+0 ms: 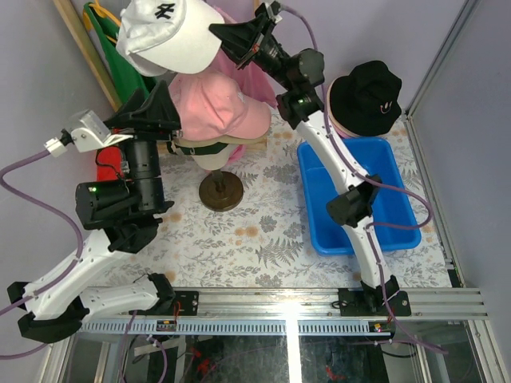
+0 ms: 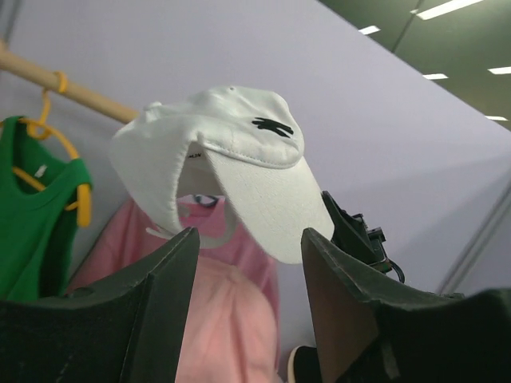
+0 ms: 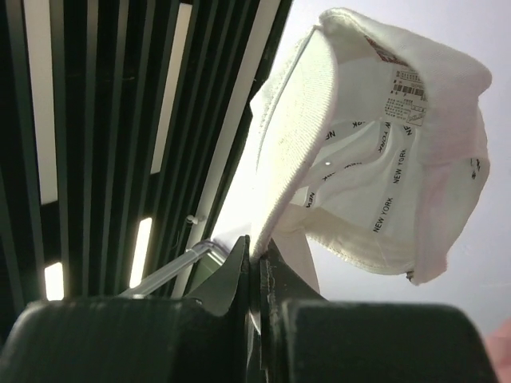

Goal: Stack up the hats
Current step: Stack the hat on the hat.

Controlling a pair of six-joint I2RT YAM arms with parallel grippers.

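Right pincer (image 3: 257, 251) is holding up the white cap (image 1: 172, 32).
It is pinching the brim; left pincer (image 2: 249, 239) is hanging spread just below, left of the pink cap (image 1: 219, 108).

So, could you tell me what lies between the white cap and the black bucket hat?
Top view: the right end effector, shut on the white cap, and its wrist, short of the black bucket hat.

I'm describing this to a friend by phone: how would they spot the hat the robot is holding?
Find the round-footed stand mid-table, wearing a pink cap. Just above it, the right hand pinches a baseball cap by its brim. It is the only white one, with a black logo.
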